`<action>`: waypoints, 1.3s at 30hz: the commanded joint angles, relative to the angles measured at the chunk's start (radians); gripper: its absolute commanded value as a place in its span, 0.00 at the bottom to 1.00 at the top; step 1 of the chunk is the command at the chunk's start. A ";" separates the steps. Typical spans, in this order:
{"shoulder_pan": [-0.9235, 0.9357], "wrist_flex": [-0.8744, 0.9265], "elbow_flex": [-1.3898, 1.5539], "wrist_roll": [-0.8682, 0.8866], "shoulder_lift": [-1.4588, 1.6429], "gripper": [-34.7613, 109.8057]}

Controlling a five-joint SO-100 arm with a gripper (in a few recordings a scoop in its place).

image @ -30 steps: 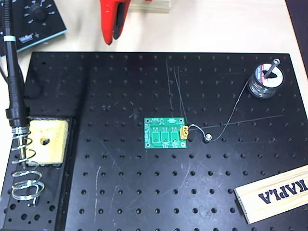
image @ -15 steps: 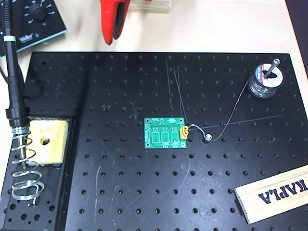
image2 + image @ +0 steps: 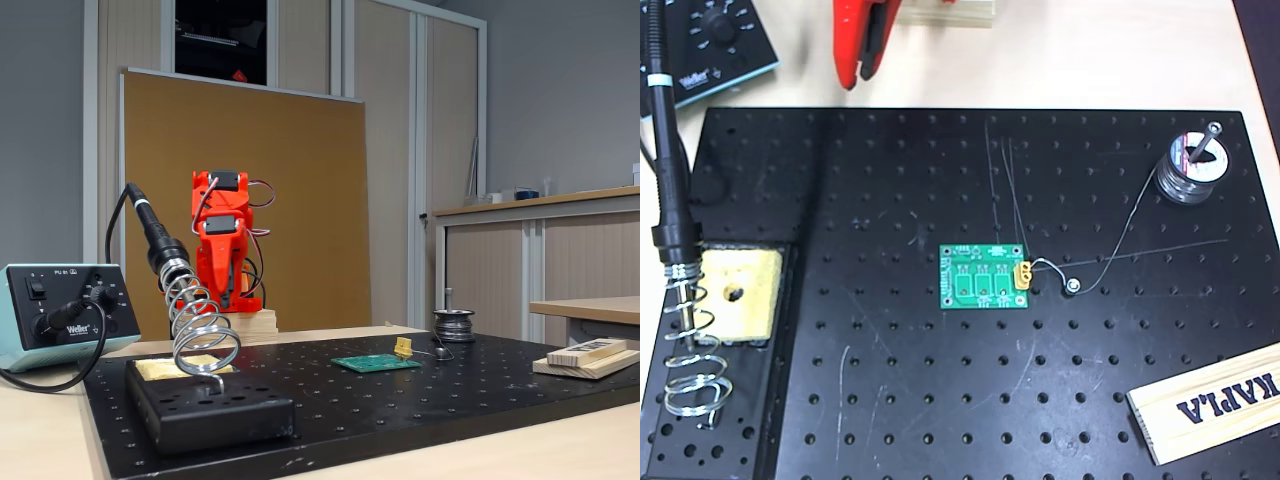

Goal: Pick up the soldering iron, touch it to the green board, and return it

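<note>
The soldering iron rests in its wire coil stand at the left edge of the black plate; its black handle slants up out of the coil. The green board lies flat near the plate's middle, with a yellow connector on its right edge, and appears in the fixed view as a thin green square. My red gripper hangs over the bare table beyond the plate's far edge, far from both. A narrow dark gap separates its fingers, which hold nothing. The red arm stands behind the coil.
A yellow sponge sits in the stand's tray. The Weller station is at the far left corner. A solder spool trails wire toward the board. A wooden KAPLA block lies at the near right.
The gripper has shifted a little to the left, and the gap between its fingers is unchanged. Nothing on the plate has moved.
</note>
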 commanded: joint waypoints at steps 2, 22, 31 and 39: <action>-0.009 -0.012 -0.032 -0.017 0.025 0.28; -0.028 -0.054 -0.696 -0.015 -0.657 0.25; -0.011 -0.273 -0.785 0.058 -0.900 0.25; -0.002 -0.247 -0.946 0.012 -1.054 0.33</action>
